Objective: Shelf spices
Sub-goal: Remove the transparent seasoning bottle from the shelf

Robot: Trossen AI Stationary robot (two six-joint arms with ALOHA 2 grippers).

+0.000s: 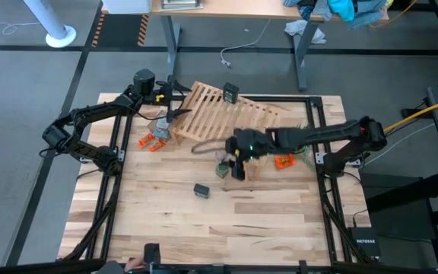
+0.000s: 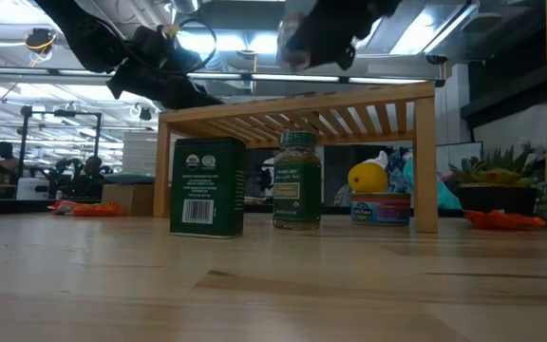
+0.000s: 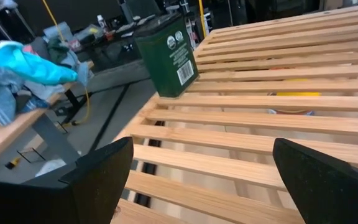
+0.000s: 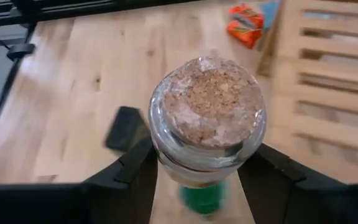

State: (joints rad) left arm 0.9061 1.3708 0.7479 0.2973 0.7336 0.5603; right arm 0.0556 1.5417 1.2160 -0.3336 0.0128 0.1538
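Right wrist view: right gripper (image 4: 197,171) clamps a cork-topped glass jar (image 4: 207,118), frame center. Left gripper (image 3: 204,180) gapes wide over the shelf (image 3: 278,118).

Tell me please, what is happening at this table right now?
The right tool holds a clear glass jar with a cork stopper above the table, beside the slatted wooden shelf. The left tool hovers open over the shelf, where one dark green tin already stands. Another tin and a round jar stand on the tabletop.
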